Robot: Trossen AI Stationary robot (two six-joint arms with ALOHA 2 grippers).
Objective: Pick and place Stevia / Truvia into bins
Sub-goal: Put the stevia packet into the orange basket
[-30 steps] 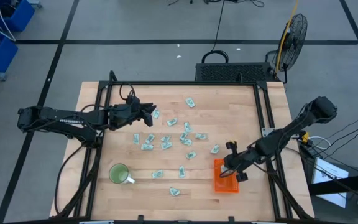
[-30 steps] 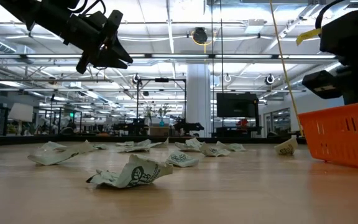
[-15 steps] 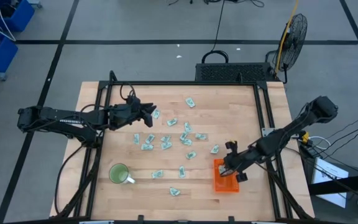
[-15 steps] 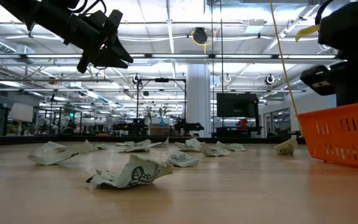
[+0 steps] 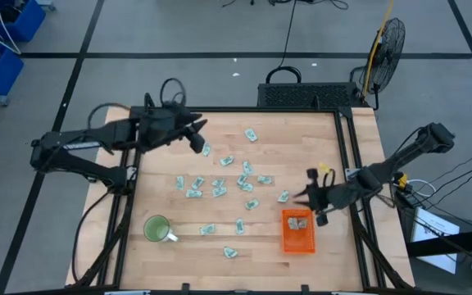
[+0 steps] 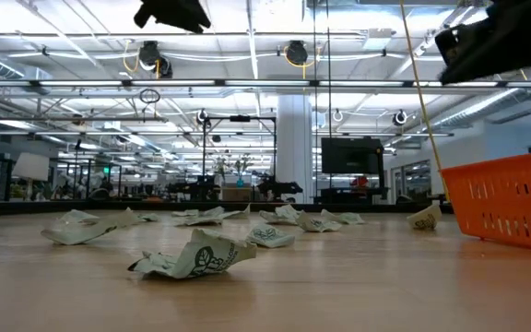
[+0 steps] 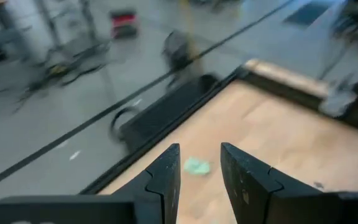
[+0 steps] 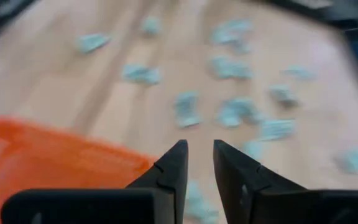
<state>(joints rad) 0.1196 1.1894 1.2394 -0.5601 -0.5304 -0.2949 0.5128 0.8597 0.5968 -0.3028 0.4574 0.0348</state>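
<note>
Several pale green and white sachets (image 5: pixel 220 184) lie scattered flat on the wooden table, crumpled in the low view (image 6: pixel 196 258). The orange tray (image 5: pixel 298 233) stands near the table's right near corner, with two pale sachets (image 5: pixel 297 221) lying inside it. My left gripper (image 5: pixel 195 135) hangs open high over the far-left part of the table, and a sachet (image 7: pixel 196 165) shows on the table beyond its fingers. My right gripper (image 5: pixel 316 197) hovers just past the tray's far wall, narrowly open and holding nothing (image 8: pixel 201 158).
A round green mug (image 5: pixel 156 228) stands near the table's left near corner. Black frame rails run along the table's left, right and far edges. A black case (image 5: pixel 306 94) sits just behind the far edge. A few sachets lie between the mug and the tray.
My left gripper has risen well above the table and moved toward the far edge. My right gripper has lifted off the orange tray and drawn back toward the far side, uncovering the tray's inside. The sachets on the table have stayed put.
</note>
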